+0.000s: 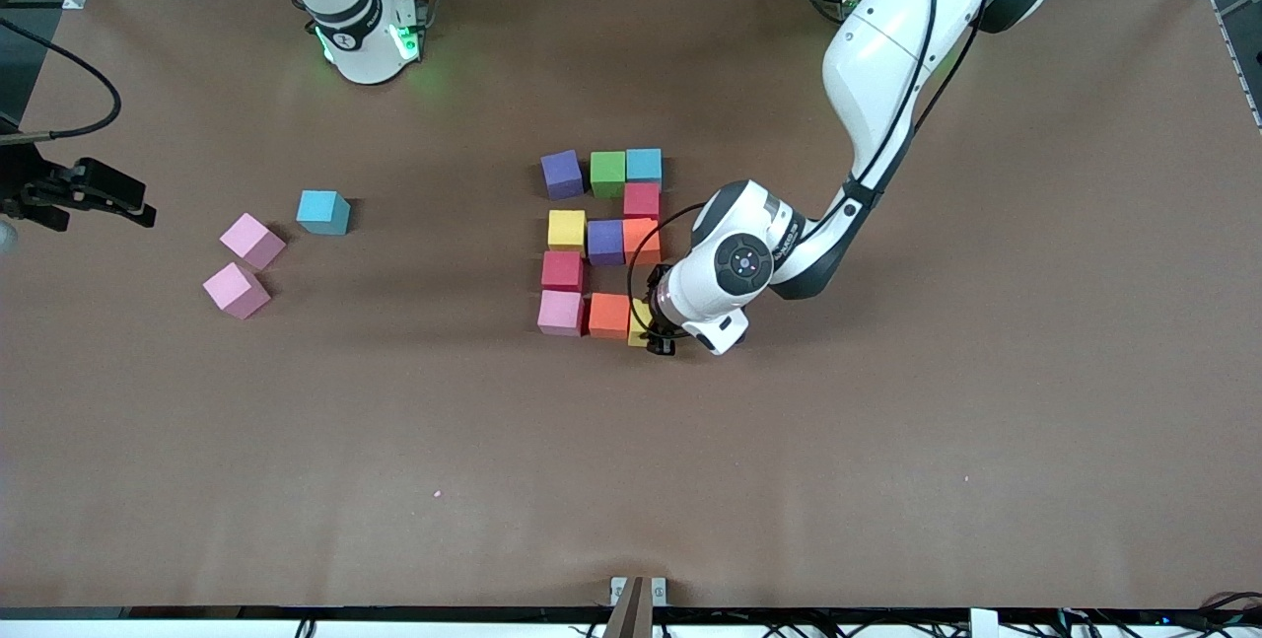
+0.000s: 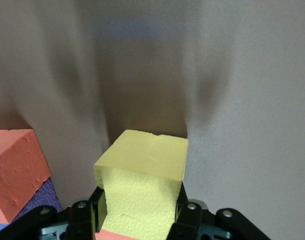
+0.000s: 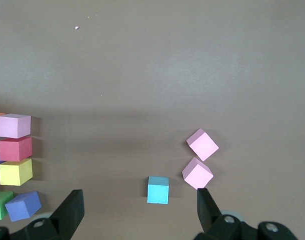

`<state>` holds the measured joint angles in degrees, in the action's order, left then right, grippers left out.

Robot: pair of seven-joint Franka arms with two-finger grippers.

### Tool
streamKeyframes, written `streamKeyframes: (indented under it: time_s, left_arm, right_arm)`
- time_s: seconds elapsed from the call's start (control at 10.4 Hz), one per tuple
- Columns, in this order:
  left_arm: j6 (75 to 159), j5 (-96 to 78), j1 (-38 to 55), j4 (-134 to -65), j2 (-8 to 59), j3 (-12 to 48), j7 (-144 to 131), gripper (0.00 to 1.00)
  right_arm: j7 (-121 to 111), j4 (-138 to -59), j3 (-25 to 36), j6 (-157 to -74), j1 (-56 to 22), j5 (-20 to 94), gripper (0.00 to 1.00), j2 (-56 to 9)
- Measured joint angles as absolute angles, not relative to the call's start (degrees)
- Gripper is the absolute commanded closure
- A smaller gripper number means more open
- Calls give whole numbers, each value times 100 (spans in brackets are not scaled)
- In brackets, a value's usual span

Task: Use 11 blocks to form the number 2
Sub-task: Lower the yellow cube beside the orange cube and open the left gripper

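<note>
Yellow block point(image 2: 142, 185) in left pincer point(image 1: 659, 340) | beside orange block point(image 1: 608, 315)

Worktop point(image 1: 887, 480) lies bare nearer the front camera and toward the left arm's end. Block cluster point(image 1: 603, 242) blocks the middle. Three loose blocks point(image 1: 323, 212) obstruct the right arm's end; an open lane lies between.
</note>
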<state>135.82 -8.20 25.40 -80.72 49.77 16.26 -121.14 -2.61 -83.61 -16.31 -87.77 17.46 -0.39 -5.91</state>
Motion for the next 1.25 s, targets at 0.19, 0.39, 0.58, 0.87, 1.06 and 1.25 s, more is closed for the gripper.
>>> streamKeyframes:
  time_s: [0.19,0.39,0.58,0.87,1.06,1.25]
  left_arm:
    - [13582,-823,2541,-8069,4978,1626,-12125,60]
    - [13582,-830,2558,-8069,4979,1627,-12128,60]
    - [13582,-848,2618,-8069,4981,1627,-12137,60]
    - [13596,-851,2659,-8065,4988,1627,-12147,31]
    - [13608,-852,2661,-8064,5005,1627,-12147,0]
    - [13644,-852,2665,-8061,5059,1627,-12148,0]
  right_arm:
    - [-261,-8361,-1631,-8777,1746,-39,0,-592]
    - [-261,-8361,-1631,-8774,1746,-39,0,-592]
    - [-261,-8365,-1633,-8769,1746,-39,0,-594]
    - [-261,-8370,-1643,-8772,1683,-39,0,-600]
    - [-261,-8372,-1649,-8772,1658,-39,0,-603]
    - [-261,-8373,-1655,-8767,1645,-39,0,-607]
